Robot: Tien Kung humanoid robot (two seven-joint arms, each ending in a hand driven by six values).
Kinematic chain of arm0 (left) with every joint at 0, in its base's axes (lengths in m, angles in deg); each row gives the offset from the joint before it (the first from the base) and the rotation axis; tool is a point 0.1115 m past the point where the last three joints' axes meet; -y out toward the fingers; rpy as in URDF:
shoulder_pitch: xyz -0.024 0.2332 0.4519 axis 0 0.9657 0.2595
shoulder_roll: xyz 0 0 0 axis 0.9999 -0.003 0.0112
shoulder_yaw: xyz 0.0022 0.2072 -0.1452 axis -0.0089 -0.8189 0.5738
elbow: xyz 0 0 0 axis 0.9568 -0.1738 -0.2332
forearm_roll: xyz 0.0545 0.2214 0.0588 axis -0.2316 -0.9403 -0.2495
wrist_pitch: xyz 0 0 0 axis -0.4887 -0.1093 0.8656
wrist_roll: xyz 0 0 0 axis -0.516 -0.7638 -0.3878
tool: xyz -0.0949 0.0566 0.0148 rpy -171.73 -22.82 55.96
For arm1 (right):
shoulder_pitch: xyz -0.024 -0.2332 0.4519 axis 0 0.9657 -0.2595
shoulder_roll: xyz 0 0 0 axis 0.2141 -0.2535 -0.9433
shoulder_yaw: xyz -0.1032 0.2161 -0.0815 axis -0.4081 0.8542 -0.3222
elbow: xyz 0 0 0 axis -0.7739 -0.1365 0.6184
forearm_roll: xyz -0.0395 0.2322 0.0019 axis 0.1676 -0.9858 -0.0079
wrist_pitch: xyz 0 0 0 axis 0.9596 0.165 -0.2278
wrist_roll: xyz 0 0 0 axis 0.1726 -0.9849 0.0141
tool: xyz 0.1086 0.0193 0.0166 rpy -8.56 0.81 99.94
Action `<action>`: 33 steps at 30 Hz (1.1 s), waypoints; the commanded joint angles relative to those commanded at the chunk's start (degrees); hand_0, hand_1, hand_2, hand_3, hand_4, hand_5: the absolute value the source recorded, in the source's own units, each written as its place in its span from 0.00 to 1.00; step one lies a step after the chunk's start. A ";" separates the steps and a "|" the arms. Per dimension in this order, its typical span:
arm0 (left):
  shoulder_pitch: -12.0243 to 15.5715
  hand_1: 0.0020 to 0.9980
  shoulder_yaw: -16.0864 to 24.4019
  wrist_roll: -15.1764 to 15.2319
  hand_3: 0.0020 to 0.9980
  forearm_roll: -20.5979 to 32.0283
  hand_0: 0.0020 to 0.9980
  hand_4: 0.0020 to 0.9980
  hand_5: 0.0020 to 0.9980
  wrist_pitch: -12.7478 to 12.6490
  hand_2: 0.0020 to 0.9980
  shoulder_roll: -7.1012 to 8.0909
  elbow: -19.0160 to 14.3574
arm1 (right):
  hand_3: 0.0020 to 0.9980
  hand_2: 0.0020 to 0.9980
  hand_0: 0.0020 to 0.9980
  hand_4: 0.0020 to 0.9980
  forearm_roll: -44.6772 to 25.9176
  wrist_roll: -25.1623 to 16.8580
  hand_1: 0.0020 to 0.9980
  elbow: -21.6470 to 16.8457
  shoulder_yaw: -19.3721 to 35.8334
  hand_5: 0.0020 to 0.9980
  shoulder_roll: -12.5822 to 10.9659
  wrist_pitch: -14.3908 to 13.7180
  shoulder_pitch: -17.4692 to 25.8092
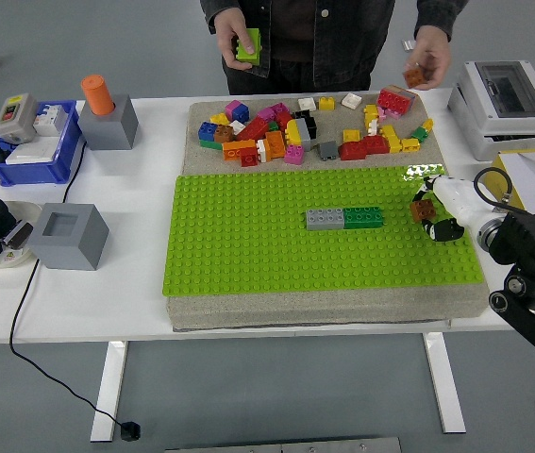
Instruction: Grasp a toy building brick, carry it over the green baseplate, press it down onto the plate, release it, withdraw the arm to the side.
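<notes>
The green baseplate (248,236) lies on a grey mat in the middle of the table. A grey brick (325,219) and a dark green brick (363,217) stand joined in a row on it. My right hand (432,212) comes in from the right edge and is shut on a small brown brick (424,209) over the plate's right end. A heap of loose bricks (295,127) lies on the mat behind the plate. The left arm does not show.
A person stands at the far side, holding a lime brick (247,44) in one hand and a brown brick (414,75) in the other, above the heap. Grey boxes (67,236), a blue bin (31,151) and an orange-topped block (107,113) stand at the left. A white electrical box (503,104) is at the right.
</notes>
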 joint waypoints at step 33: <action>0.06 0.64 -0.06 0.17 0.64 0.06 0.66 0.70 0.23 0.03 0.63 -0.14 0.00 | 0.60 0.91 0.80 0.58 -1.59 -1.37 0.85 5.24 1.47 0.00 6.59 -1.71 -0.56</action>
